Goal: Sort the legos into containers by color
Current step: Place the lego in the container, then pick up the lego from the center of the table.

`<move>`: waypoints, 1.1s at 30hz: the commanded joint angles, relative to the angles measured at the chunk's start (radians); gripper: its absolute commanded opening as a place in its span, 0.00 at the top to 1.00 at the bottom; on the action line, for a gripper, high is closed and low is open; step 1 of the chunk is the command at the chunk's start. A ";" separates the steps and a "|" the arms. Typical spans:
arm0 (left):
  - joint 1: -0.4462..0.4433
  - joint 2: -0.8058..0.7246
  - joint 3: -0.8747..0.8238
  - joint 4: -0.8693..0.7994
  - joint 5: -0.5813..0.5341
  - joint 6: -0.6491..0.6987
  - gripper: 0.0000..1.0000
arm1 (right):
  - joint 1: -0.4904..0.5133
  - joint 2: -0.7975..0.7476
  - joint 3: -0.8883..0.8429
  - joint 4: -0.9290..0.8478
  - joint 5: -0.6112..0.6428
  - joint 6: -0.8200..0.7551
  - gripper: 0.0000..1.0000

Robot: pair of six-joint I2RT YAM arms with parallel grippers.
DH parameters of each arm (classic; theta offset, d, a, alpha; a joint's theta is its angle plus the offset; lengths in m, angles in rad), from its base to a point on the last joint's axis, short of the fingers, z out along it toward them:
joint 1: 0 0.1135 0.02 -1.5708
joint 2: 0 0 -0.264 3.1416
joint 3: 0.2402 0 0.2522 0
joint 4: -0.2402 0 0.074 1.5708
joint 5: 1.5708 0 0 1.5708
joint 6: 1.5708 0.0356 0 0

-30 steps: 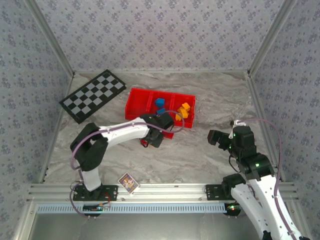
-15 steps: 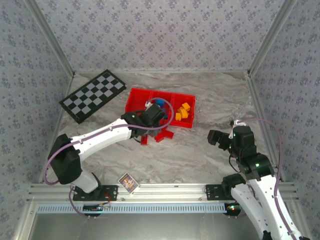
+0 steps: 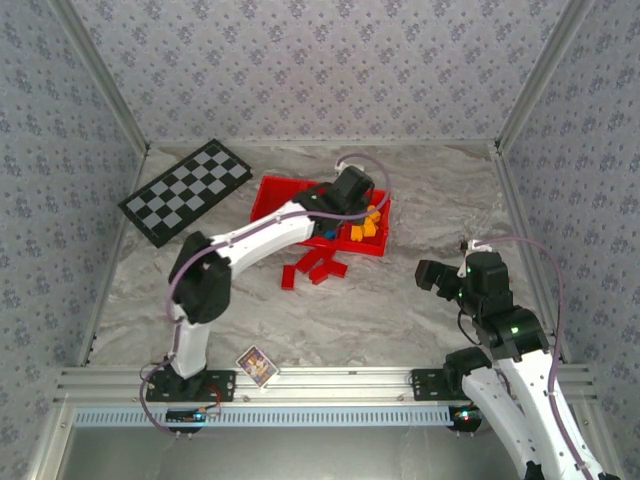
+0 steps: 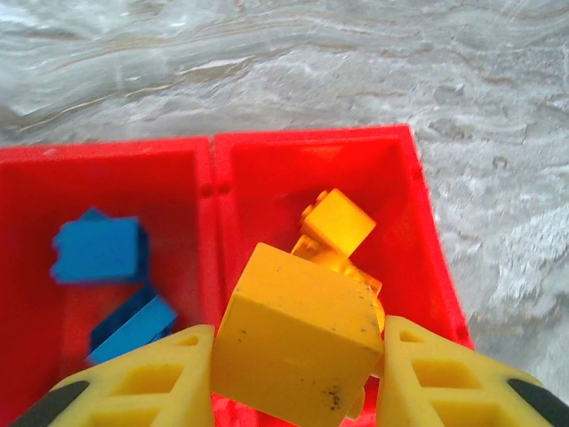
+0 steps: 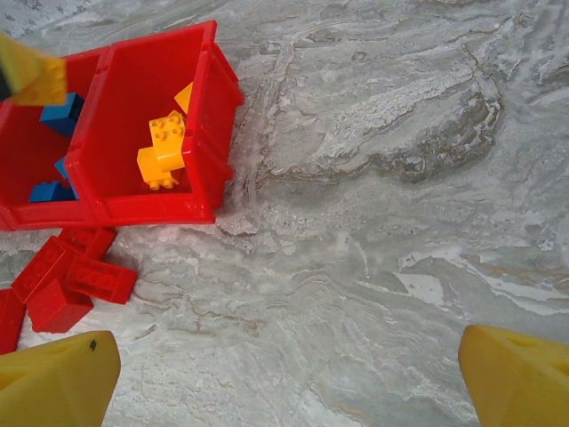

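Left tool (image 4: 293, 378) pinching yellow lego (image 4: 298, 342) above right-hand compartment (image 4: 267, 173) holding yellow legos (image 4: 338, 222). Centre over bare floor, lower, then release clear of divider (image 4: 206, 213). Right tool (image 5: 289, 374) spread, empty.

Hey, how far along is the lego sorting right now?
Done: blue bricks in the middle compartment of the tray, yellow bricks in its right one. In hand: the left gripper holds a yellow brick above that right compartment. Left: the red bricks lying on the table in front of the tray.
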 commanded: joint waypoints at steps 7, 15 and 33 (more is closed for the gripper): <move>0.015 0.191 0.213 -0.002 0.036 0.019 0.57 | -0.005 0.003 -0.006 0.010 -0.002 0.002 0.00; 0.013 0.143 0.217 -0.015 0.036 0.058 0.23 | -0.006 0.001 -0.003 0.008 0.006 0.000 0.00; -0.020 -0.469 -0.467 -0.201 -0.163 -0.066 0.00 | -0.004 -0.001 -0.006 0.009 0.008 0.004 0.00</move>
